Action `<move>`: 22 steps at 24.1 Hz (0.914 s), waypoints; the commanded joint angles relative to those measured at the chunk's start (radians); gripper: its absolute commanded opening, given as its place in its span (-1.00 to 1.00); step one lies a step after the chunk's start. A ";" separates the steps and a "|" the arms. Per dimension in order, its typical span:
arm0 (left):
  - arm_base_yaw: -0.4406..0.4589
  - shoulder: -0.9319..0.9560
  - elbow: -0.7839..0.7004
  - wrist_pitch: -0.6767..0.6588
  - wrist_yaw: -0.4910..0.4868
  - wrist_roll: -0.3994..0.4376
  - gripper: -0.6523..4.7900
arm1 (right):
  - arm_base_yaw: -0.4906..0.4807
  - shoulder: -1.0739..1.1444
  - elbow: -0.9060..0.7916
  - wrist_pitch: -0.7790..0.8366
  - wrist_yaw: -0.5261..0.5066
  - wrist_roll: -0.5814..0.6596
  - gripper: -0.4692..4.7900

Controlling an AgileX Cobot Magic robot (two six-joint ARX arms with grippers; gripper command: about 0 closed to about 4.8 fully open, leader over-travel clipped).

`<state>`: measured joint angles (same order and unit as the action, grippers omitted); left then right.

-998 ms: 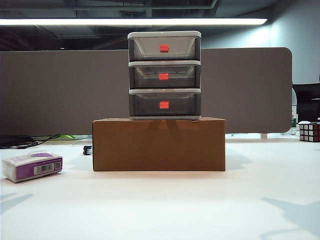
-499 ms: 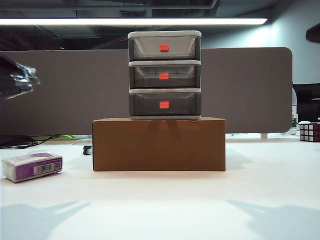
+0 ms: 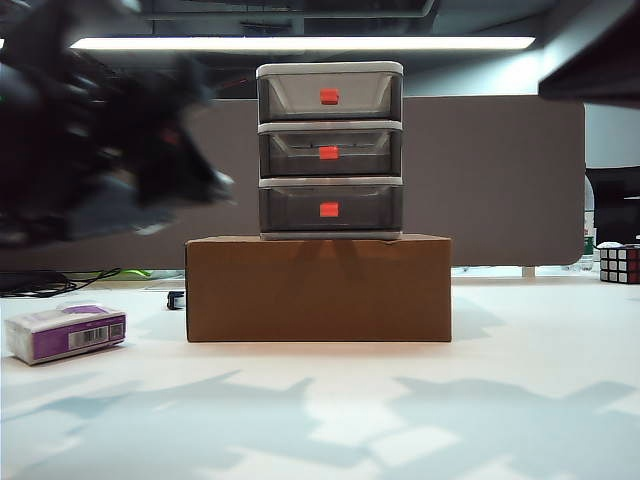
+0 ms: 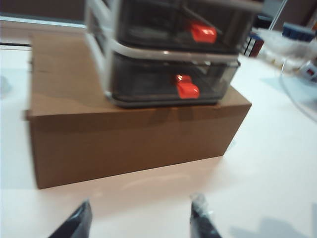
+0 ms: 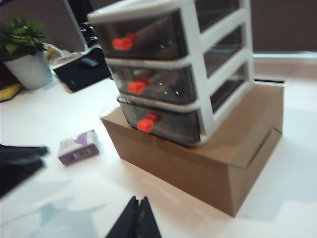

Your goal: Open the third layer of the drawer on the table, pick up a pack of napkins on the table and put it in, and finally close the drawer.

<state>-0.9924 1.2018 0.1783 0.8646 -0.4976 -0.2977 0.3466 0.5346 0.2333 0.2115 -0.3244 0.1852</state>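
Observation:
The drawer [image 3: 330, 150] stands on a brown cardboard box [image 3: 318, 290] on the white table [image 3: 330, 420]. All its layers are shut. The third layer [image 3: 330, 209] is the lowest, with a red handle [image 4: 186, 89]. The purple-and-white pack of napkins [image 3: 65, 332] lies on the table to the left of the box, also seen in the right wrist view [image 5: 78, 147]. My left gripper [image 4: 140, 218] is open and empty, well above the table to the front left of the box. Its arm [image 3: 110, 150] is a dark blur at upper left. My right gripper [image 5: 138, 213] is shut and empty, above the table near the box's corner.
A Rubik's cube [image 3: 620, 264] sits at the far right edge. A potted plant [image 5: 29, 64] and dark desk items stand beyond the napkins. A grey partition [image 3: 500, 180] closes the back. The right arm [image 3: 590, 60] shows as a dark shape at upper right.
Both arms have swung into the exterior view: the left arm now fills the upper left as a blur, and the right arm's dark shape has grown at upper right. Their shadows spread over the table.

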 commanded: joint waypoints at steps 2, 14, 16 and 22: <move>-0.002 0.138 0.097 0.086 0.035 0.014 0.14 | 0.008 0.043 0.029 0.045 -0.041 -0.007 -0.84; -0.004 0.383 0.346 0.109 -0.070 0.011 0.13 | 0.020 0.051 0.029 0.051 -0.052 -0.006 -0.84; -0.005 0.429 0.393 0.105 -0.143 0.014 0.13 | 0.021 0.051 0.029 0.051 -0.056 -0.006 -0.84; -0.041 0.527 0.483 0.099 -0.286 0.039 0.13 | 0.021 0.053 0.029 0.051 -0.056 -0.007 -0.84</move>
<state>-1.0233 1.7164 0.6498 0.9607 -0.7773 -0.2623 0.3672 0.5873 0.2577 0.2462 -0.3767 0.1822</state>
